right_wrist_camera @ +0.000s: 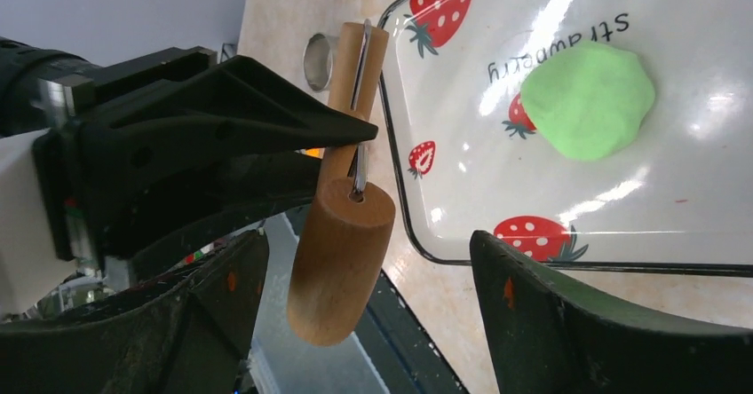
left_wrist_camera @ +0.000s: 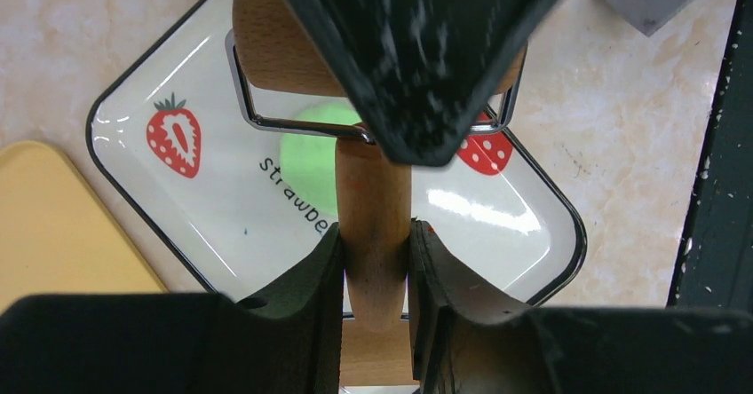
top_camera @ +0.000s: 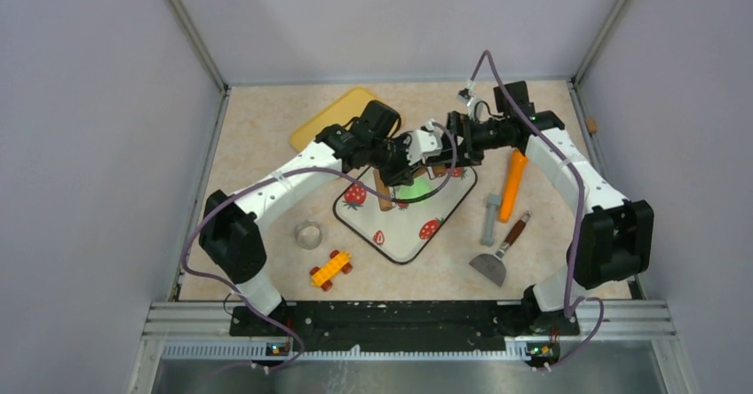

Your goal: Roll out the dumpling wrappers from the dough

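The dough [right_wrist_camera: 588, 101] is a flattened round green lump lying on a white strawberry-print tray [right_wrist_camera: 675, 225]. In the top view the dough [top_camera: 413, 190] is partly hidden under the two wrists. My left gripper [left_wrist_camera: 375, 234] is shut on the wooden handle [left_wrist_camera: 373, 190] of a rolling pin and holds it above the tray. The pin's drum [right_wrist_camera: 342, 261] hangs between the wide-apart fingers of my right gripper [right_wrist_camera: 368, 243], which is open and not touching it. Dumpling wrappers are out of view.
A yellow board [top_camera: 342, 114] lies behind the tray. A metal ring cutter [top_camera: 308, 233] and a toy car [top_camera: 330, 269] sit at the front left. To the right are an orange tool [top_camera: 512, 185], a grey bolt [top_camera: 490, 219] and a scraper [top_camera: 499, 254].
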Controlling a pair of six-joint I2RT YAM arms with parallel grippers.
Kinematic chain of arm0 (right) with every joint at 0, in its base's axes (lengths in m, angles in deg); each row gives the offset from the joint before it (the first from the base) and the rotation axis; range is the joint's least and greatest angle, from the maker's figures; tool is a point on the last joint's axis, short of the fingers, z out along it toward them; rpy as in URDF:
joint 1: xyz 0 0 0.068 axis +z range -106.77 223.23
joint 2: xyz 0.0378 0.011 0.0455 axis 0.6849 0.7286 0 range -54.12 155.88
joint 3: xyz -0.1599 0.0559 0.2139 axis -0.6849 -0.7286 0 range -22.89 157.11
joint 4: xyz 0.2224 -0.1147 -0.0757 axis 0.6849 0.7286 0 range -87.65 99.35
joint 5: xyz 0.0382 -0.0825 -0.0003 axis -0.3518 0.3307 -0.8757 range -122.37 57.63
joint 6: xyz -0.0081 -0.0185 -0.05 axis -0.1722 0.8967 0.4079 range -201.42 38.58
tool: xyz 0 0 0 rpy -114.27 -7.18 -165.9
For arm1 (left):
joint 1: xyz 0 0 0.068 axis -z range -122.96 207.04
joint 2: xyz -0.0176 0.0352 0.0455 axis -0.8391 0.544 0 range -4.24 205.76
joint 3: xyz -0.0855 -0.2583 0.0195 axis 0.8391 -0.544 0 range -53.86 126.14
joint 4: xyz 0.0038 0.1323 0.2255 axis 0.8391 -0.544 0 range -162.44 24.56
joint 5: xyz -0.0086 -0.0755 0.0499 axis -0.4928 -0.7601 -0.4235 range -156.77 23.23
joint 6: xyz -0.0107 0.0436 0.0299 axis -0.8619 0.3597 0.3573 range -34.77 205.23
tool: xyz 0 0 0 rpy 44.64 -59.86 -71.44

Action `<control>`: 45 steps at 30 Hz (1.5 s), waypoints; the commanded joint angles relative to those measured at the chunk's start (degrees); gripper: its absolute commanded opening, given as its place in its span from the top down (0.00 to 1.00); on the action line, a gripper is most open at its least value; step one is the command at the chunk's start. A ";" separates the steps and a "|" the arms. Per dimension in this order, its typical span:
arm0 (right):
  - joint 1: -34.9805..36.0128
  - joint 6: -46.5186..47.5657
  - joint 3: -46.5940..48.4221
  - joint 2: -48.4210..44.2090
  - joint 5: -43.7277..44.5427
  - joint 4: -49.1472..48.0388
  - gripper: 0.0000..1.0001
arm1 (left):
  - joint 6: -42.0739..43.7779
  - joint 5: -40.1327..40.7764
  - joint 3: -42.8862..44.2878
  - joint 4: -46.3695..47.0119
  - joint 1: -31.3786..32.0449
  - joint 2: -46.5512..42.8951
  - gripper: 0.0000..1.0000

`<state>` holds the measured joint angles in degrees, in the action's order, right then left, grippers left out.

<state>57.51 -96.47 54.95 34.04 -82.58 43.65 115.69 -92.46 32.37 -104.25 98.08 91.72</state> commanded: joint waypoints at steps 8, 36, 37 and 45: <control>3.15 0.37 -3.52 -1.04 -0.62 -4.44 0.40 | -6.22 -3.85 4.82 7.60 2.05 2.72 1.00; -6.52 13.29 -2.51 8.59 5.41 -1.08 1.00 | -12.45 -0.32 10.62 23.35 3.72 21.53 1.00; -6.48 13.36 -1.89 9.37 5.51 -1.09 1.00 | -11.98 0.25 10.70 23.34 3.64 21.88 1.00; -6.40 12.79 3.02 15.08 5.80 -2.01 1.00 | -11.61 3.46 11.02 24.85 1.98 23.26 1.00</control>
<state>51.04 -83.94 53.38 47.57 -76.11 43.50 104.15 -91.46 40.22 -84.33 101.58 114.45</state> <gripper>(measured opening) 0.354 0.305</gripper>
